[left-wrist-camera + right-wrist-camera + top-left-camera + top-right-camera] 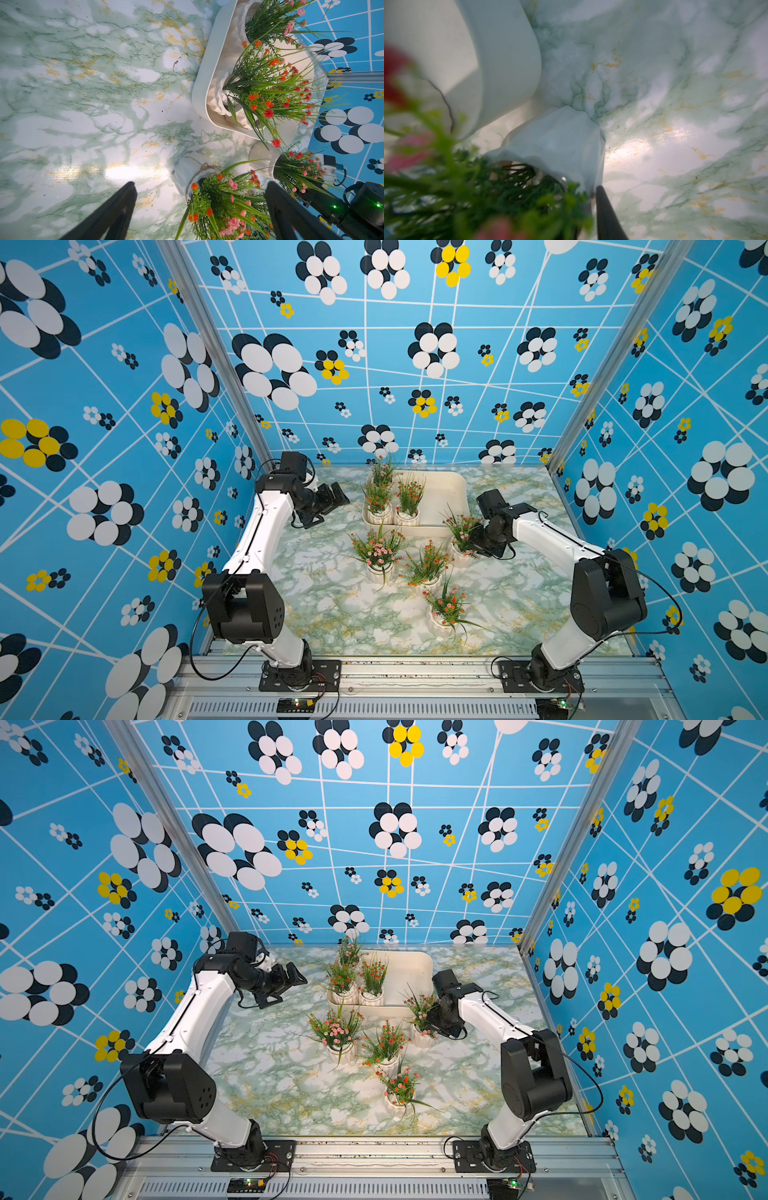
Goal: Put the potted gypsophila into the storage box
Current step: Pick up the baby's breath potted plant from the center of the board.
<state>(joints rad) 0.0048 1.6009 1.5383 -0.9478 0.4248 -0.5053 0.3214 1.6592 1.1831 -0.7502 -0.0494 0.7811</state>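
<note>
**White ribbed pot (457, 531) at the right pincer (473, 542) — three others boxed**

The storage box (451, 489), cream-white and shallow, is set at the back of the green-veined marble counter (324, 605). Three potted gypsophila are stood upright inside it, crowded toward one end. A rear plant (383, 475) is placed by the far wall, and a front plant (378, 499) is stood at the near rim with a neighbour plant (409, 495) beside it.

Four more are found out on the counter. A pink-and-orange plant (378, 551) is stood just in front of the box, an orange plant (428, 564) near it, and a third plant (446, 608) closer to the front edge. The fourth is the white ribbed pot, stood upright just beside the box's near corner on the right side.

The right pincer is pushed in among this pot's leaves. In the right wrist view one black finger (606, 214) is seen touching the pot's wall near the rim. Its partner is hidden by blurred foliage, so whether the pot is actually clamped cannot be told.

The left pincer (200, 185) is held over the counter, apart from the box — its jaws are spread wide and nothing is gripped.
</note>
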